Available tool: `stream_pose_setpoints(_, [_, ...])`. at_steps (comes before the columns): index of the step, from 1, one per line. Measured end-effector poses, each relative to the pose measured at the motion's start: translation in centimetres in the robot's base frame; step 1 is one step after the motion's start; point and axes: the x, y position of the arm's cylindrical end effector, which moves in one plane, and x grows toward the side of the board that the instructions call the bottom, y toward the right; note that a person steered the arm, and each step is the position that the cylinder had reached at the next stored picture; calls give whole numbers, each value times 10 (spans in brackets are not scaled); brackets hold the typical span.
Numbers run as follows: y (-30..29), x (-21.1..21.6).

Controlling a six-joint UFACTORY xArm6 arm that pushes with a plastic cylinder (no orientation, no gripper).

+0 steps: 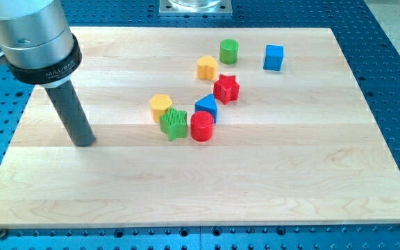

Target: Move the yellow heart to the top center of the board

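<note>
A silver-grey metal cylinder, ringed by a black collar with small white lettering, narrows into a straight dark rod [73, 114].

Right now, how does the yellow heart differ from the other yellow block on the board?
The yellow heart has a notched, lobed outline; the yellow hexagon has flat sides. The heart lies nearer the view's top, just left of the green cylinder; the hexagon lies lower and further left, touching the green star. The hexagon is closer to my tip than the heart. Both are yellow and rest flat on the board.
</note>
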Motion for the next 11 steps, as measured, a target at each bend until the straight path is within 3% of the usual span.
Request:
stream_pose_setpoints(1, [-3,0])
stream_pose_setpoints(2, [-36,-50])
stream_pose_setpoints(3, [12,-113])
stream_pose_setpoints(4, [98,-111])
stream_pose_setpoints(5, [148,-104])
stream_pose_setpoints(6, [165,-73])
stream_pose_setpoints(8, [205,-72])
stream_pose_setpoints(10, [205,-121])
stream_pose_setpoints(11, [206,-186])
